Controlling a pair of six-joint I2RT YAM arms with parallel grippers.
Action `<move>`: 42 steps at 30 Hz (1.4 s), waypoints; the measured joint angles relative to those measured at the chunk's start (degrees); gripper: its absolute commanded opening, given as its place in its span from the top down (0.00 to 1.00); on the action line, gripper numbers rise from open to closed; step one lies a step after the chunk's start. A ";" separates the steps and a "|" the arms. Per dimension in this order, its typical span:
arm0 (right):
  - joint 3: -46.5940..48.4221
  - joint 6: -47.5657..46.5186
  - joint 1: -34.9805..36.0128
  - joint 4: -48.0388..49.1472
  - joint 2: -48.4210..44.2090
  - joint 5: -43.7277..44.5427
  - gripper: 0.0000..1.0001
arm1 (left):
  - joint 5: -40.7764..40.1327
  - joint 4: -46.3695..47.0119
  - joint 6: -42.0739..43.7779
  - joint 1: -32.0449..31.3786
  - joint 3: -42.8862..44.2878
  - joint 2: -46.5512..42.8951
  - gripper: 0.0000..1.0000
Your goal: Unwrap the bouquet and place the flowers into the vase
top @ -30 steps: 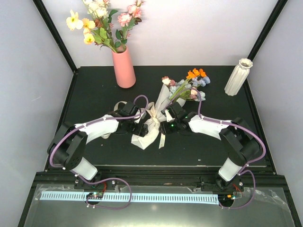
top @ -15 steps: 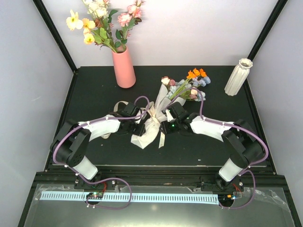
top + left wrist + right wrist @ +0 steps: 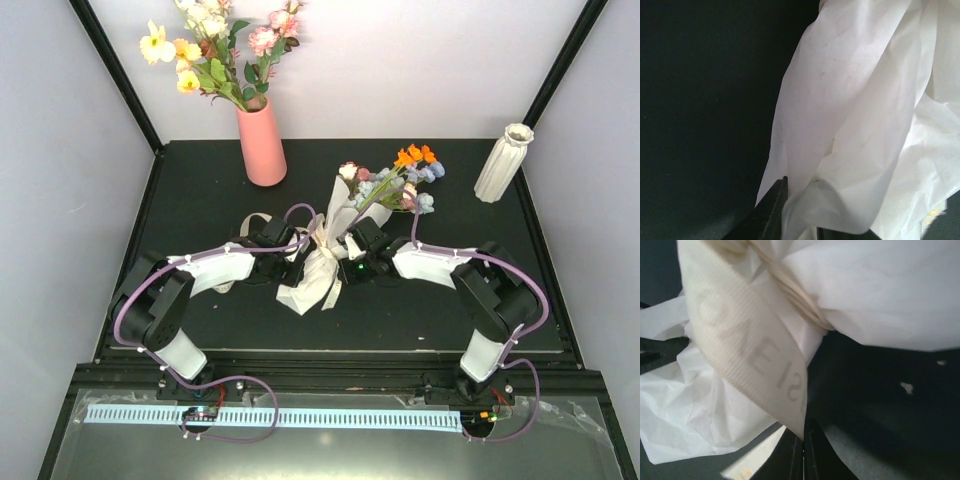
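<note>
The bouquet [image 3: 335, 235] lies on the black table, its orange, blue and pink flowers [image 3: 400, 175] pointing toward the back right. White paper [image 3: 315, 285] wraps the stems, tied with a cream ribbon [image 3: 322, 240]. My left gripper [image 3: 300, 268] is at the paper's left side. In the left wrist view it [image 3: 802, 215] is shut on a fold of the paper [image 3: 855, 125]. My right gripper [image 3: 343, 262] is at the paper's right side. In the right wrist view it [image 3: 803, 432] pinches the tip of the lettered ribbon [image 3: 750, 355]. The white ribbed vase [image 3: 503, 162] stands upright at the back right.
A salmon-pink vase [image 3: 262, 143] holding yellow, pink and white flowers stands at the back left. A loose pale strip [image 3: 250, 222] lies behind my left arm. Black frame posts rise at both back corners of the table [image 3: 200, 200].
Both grippers have closed: the left on the paper, the right on the ribbon end. The right gripper has shifted slightly left, toward the wrapping.
</note>
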 measured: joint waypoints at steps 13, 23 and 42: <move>3.06 -0.35 -0.07 -5.25 -5.11 0.90 0.99 | 2.34 3.30 -7.41 0.07 -2.40 -0.76 0.97; 5.66 1.49 -2.99 -11.39 -17.77 2.12 0.99 | 4.63 9.11 -16.65 -0.15 -8.72 -4.74 0.97; 12.74 7.26 -8.59 -21.84 -41.24 10.78 0.98 | 1.55 8.50 -22.62 -2.62 -11.45 -8.83 0.97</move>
